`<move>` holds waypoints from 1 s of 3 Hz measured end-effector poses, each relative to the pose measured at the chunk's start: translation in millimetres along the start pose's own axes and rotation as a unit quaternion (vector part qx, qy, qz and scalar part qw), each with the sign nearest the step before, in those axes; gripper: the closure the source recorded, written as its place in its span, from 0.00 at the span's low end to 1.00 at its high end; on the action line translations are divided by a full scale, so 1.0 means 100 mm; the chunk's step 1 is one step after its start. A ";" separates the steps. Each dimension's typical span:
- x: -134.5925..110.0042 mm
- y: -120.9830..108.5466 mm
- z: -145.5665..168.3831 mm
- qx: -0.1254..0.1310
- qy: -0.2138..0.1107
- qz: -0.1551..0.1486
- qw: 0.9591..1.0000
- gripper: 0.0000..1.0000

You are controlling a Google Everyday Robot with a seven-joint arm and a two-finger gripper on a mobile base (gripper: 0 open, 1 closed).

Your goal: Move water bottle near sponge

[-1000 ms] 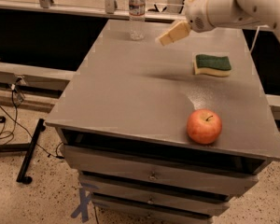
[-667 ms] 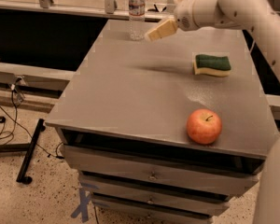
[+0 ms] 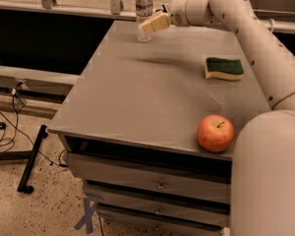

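Claw (image 3: 148, 25) at water bottle (image 3: 143, 4) near far table (image 3: 152, 92) edge.

Beige gripper (image 3: 152, 23) hovering beside clear plastic water bottle (image 3: 144, 6) at 12 o'clock; bare grey tabletop (image 3: 147, 97) stretching toward green-and-yellow rectangular sponge (image 3: 224, 68) at 2 o'clock.

Off-white arm (image 3: 255, 38), smooth rounded tubular links, small dark screw holes along the forearm, ringed cylindrical wrist joint, thin tan seam round the lower link, bulky pale housing at lower right, cream wedge-shaped gripper (image 3: 147, 25) just beside the bottle (image 3: 144, 6).
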State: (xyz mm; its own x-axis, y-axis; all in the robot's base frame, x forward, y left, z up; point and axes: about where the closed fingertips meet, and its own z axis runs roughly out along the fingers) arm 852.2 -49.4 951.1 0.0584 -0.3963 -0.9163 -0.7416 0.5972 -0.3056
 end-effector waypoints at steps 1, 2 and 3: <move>-0.04 -0.02 0.23 -0.001 -0.014 0.004 1.000 0.00; -0.04 -0.04 0.46 0.001 -0.019 0.009 1.000 0.00; 0.00 -0.10 0.60 0.012 -0.016 0.019 1.000 0.00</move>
State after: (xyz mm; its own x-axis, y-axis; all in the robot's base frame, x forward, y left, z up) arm 900.1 -13.4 938.5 0.0526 -0.3514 -0.9347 -0.7278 0.6274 -0.2769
